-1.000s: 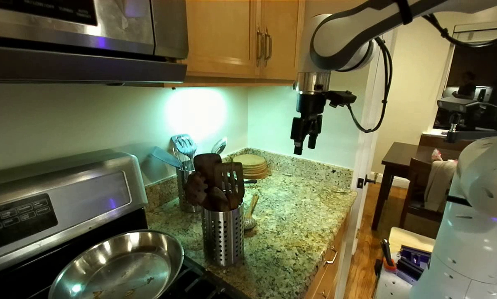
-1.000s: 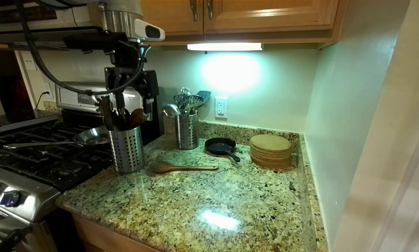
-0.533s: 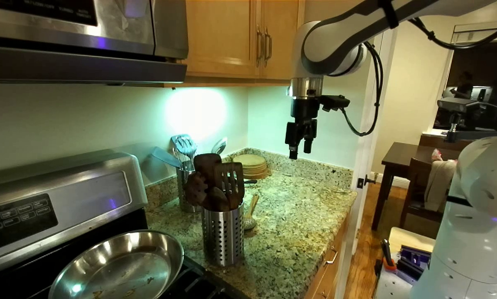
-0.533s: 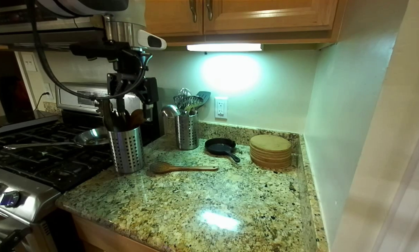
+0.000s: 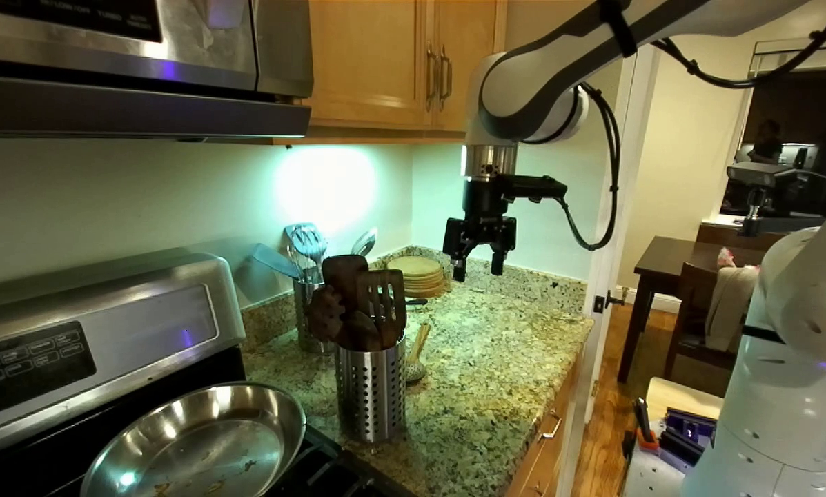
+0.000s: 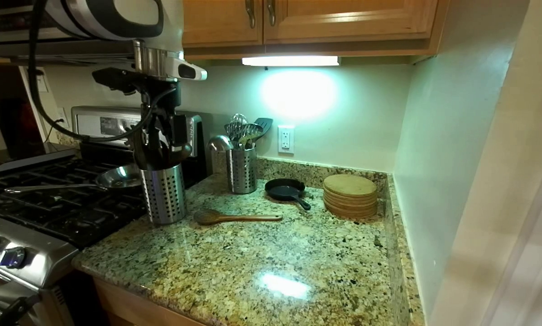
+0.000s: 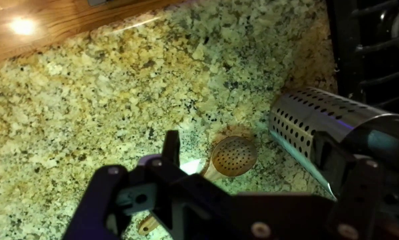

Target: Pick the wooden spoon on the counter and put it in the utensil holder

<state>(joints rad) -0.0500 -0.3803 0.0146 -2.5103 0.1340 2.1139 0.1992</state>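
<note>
The wooden spoon (image 6: pixel 239 218) lies flat on the granite counter (image 6: pixel 252 271), its bowl near the utensil holder (image 6: pixel 164 199). The spoon also shows in an exterior view (image 5: pixel 415 369), partly behind the holder (image 5: pixel 371 393). In the wrist view its perforated bowl (image 7: pixel 234 156) lies between the fingers in the picture; most of the handle is hidden by the gripper, apart from its holed end. The holder is a perforated metal cylinder with dark wooden utensils; it also stands at right in the wrist view (image 7: pixel 296 116). My gripper (image 5: pixel 479 266) is open and empty, well above the counter.
A metal holder (image 6: pixel 242 172) with steel utensils stands at the back. A small black skillet (image 6: pixel 285 189) and stacked round boards (image 6: pixel 350 197) are near the wall. A steel frying pan (image 5: pixel 199 442) sits on the stove. Cabinets (image 5: pixel 371 69) hang above.
My gripper has moved down, and to the left in an exterior view. It has also turned about its upright axis. The spoon and holder have not moved.
</note>
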